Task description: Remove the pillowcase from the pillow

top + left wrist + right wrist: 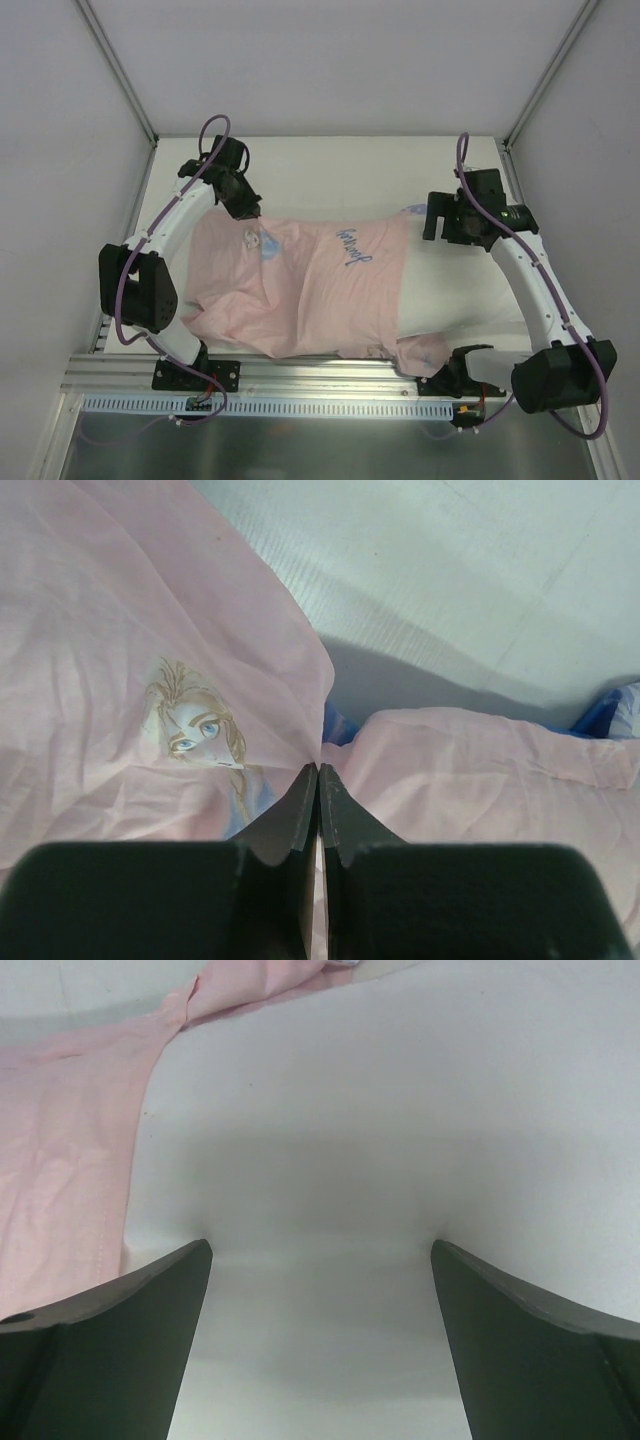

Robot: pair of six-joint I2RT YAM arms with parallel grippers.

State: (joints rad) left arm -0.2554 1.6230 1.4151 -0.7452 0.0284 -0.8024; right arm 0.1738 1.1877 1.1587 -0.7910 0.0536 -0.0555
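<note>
- Pinching a fold of the pillowcase [150,630] near its far-left corner: my left jaws are clamped together on the pink fabric.
- Right jaws spread apart over the bare white pillow [400,1110], holding nothing.
- Pillowcase covers the pillow's left part on the worktop [330,165]; right end exposed.
- Risk: pillow unpinned, so my pull may drag it along; a thin pinch could slip.
</note>
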